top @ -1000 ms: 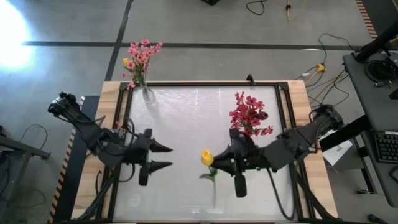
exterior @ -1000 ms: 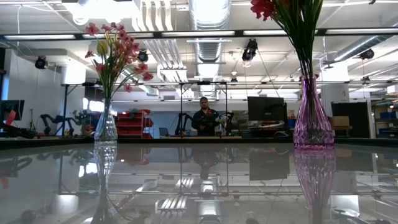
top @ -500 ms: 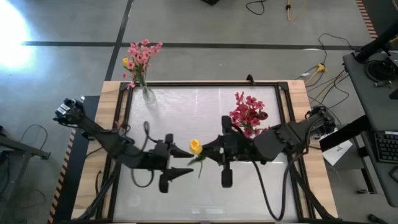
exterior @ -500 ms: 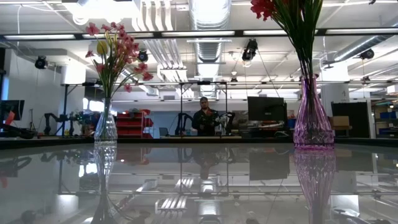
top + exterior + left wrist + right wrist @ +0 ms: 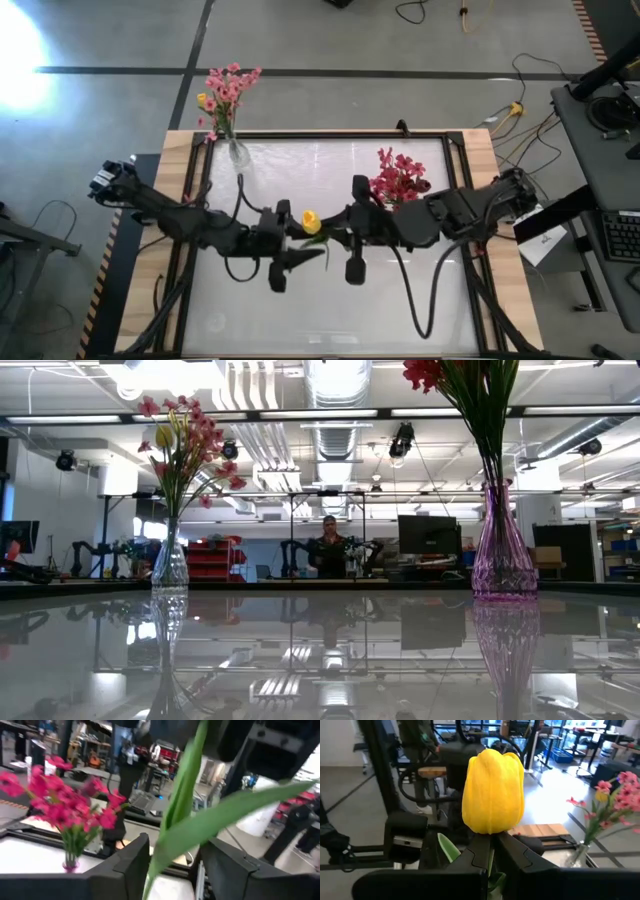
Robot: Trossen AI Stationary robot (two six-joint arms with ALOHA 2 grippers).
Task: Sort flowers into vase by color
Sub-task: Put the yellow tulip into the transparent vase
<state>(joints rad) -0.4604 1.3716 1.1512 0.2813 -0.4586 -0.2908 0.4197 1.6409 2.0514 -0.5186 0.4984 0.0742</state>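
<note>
A yellow tulip (image 5: 310,222) with a green stem and leaves is held above the middle of the table. My right gripper (image 5: 325,237) is shut on it, and its bud (image 5: 493,792) fills the right wrist view. My left gripper (image 5: 305,250) is open, its fingers standing on either side of the tulip's long leaf (image 5: 210,820) below the bud. A clear vase (image 5: 237,152) at the far left corner holds pink sprays and a yellow bud. A purple vase (image 5: 503,555) with red sprays (image 5: 400,185) stands far right. Neither gripper shows in the low view. My right gripper pinches the tulip's stem (image 5: 491,865) between its two fingers, just under the bud. The fingers come level from the table's right and lie across the stem. The tulip is lifted clear, with its stem and leaves hanging below the hold. My left gripper: whether a finger (image 5: 132,865) touches the leaf cannot be told.
A dark frame (image 5: 320,134) rims the glossy tabletop, with wooden boards outside it. The near half of the table (image 5: 330,320) is bare. A person (image 5: 327,555) sits in the room far behind the table.
My right gripper carried the tulip toward the table's left and far side, with the tulip staying clear of the table. My left gripper travelled toward the table's right until its open fingers stood around the tulip's leaf.
</note>
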